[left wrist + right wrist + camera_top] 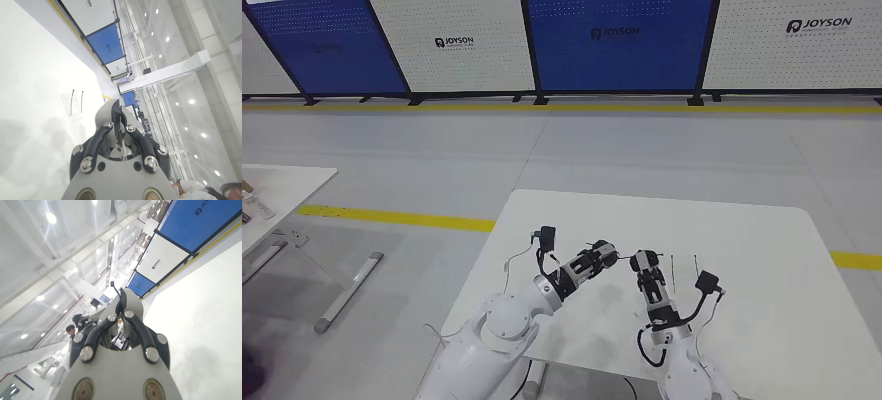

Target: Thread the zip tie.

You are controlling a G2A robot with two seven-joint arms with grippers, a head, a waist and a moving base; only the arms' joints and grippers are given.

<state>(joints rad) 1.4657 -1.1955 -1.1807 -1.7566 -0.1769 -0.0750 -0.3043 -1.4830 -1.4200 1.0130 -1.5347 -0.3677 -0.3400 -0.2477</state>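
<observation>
Table point(762, 250): white top, smooth and matt, with only a faint sheen.

Left hand point(118, 106): pale grey finger shells, smooth, with a satin plastic look. The link bars are black and semi-gloss. The joint pins are bright polished metal. Two brass-coloured discs sit in the grey base plate. Pads point(115, 113): black, dull, apparently rubbery.

Right hand point(122, 292): same build and same finishes.

Zip tie point(112, 283) in the right hand: thin black plastic, slightly glossy.

Two loose ties point(71, 103) point(82, 102) on the table: same black plastic, reading matt from here.
</observation>
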